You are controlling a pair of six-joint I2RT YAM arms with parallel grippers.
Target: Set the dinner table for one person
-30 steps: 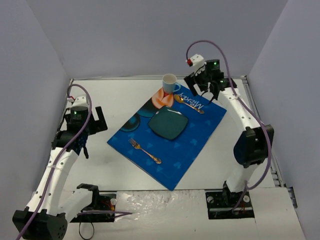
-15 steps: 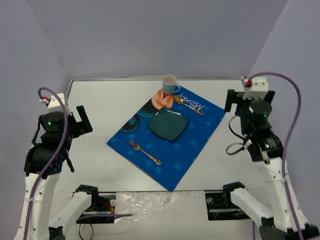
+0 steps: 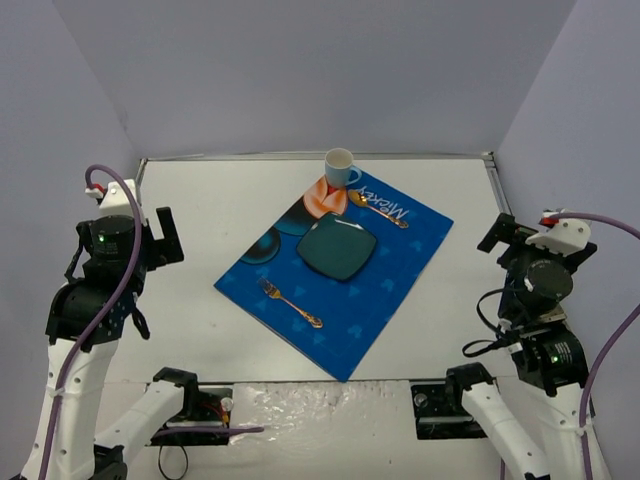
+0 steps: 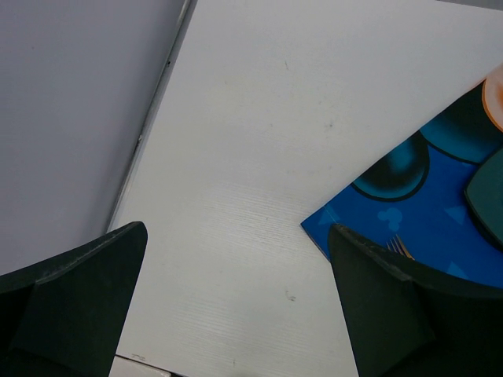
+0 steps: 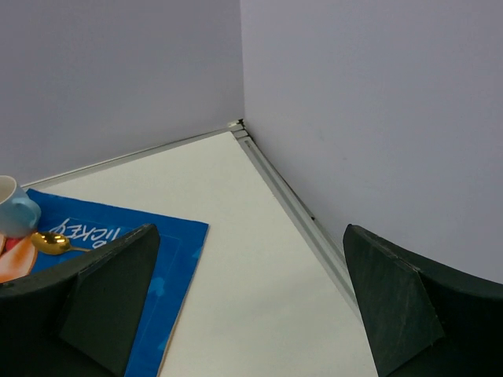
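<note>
Counter (image 3: pixel 200 215), white and metal-rimmed, fills mid-frame. Lower left, my left pincer (image 4: pixel 236 259) gapes wide with nothing in it, and lower right my right pincer (image 5: pixel 251 251) does too. Moving up the blue mat (image 3: pixel 400 270): fork (image 3: pixel 290 302), plate (image 3: pixel 336 248), spoon (image 3: pixel 378 210), cup (image 3: pixel 340 166).

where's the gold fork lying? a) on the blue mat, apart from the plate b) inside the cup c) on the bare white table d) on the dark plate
a: the fork lies flat on the blue mat, apart from the plate, on its near side.
</note>
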